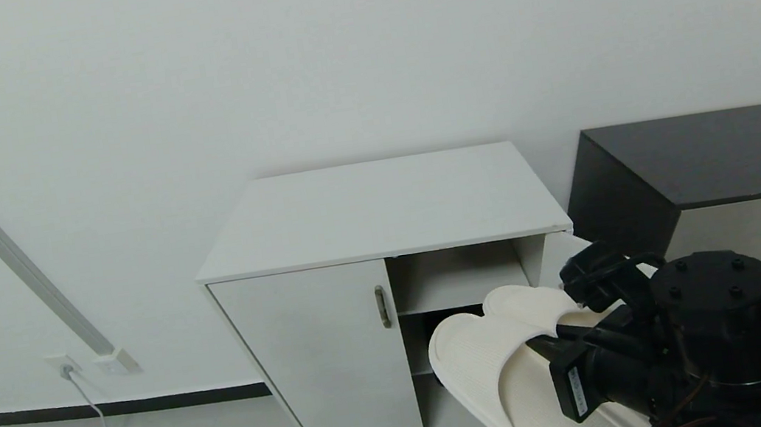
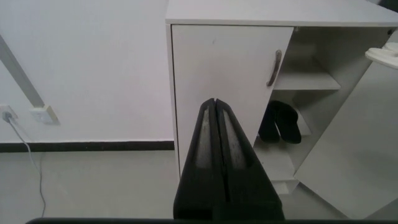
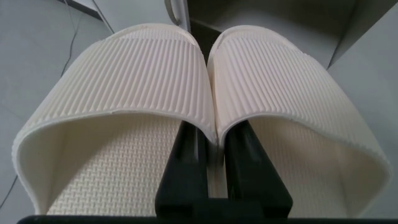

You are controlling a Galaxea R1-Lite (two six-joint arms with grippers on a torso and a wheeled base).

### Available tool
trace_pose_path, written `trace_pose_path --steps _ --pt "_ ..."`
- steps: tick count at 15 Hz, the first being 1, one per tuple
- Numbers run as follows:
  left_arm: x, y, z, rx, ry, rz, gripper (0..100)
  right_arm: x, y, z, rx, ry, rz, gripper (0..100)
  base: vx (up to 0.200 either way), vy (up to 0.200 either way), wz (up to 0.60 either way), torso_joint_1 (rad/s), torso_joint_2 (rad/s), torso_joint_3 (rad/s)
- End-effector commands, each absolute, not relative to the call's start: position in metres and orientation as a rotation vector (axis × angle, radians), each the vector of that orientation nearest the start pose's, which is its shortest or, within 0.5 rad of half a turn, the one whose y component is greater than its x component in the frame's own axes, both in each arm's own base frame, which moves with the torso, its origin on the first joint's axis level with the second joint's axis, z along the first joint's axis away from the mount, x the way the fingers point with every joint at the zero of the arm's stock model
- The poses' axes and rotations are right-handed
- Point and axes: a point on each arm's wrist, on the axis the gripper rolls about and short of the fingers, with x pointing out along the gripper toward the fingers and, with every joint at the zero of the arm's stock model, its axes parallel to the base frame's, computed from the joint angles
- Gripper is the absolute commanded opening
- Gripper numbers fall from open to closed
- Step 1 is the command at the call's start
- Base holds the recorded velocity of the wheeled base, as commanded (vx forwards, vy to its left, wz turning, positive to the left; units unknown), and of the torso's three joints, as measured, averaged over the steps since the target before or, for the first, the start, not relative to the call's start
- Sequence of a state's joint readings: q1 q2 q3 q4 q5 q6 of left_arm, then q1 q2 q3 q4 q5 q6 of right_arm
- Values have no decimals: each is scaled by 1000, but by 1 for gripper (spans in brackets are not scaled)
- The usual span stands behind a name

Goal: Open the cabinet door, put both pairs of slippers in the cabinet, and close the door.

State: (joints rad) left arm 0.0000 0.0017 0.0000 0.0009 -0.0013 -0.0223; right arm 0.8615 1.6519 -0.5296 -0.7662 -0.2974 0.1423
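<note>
Right gripper (image 3: 214, 140) clamped on white slippers (image 1: 478, 349); left gripper (image 2: 214, 124) pinched together. Feed toes-first into cabinet (image 1: 379, 206), free shelf (image 1: 460, 277) at 12 o'clock, above black slippers (image 2: 283, 121).

Bright, even indoor light, pale wall (image 1: 328, 49) evenly lit, soft shadow inside the open cabinet (image 1: 311, 357)

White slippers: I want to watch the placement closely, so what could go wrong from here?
The right hand pinches the white slippers only by their inner edges, so one could slip out. Side by side they look wide for the opening between the closed left door and the open right door, and might catch. The black slippers already lie inside the cabinet and could be shoved.
</note>
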Motion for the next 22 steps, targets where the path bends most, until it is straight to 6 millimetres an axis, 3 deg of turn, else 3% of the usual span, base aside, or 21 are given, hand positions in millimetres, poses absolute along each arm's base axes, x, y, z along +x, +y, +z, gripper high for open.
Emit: trace_pose_path --steps 1,22 --pt "-23 0 76 -23 2 -2 0 176 196 138 -61 341 535 0 0 0 0 -173 413 222" --pt "-23 0 76 -23 2 2 0 174 195 135 -83 346 542 0 0 0 0 -188 510 321"
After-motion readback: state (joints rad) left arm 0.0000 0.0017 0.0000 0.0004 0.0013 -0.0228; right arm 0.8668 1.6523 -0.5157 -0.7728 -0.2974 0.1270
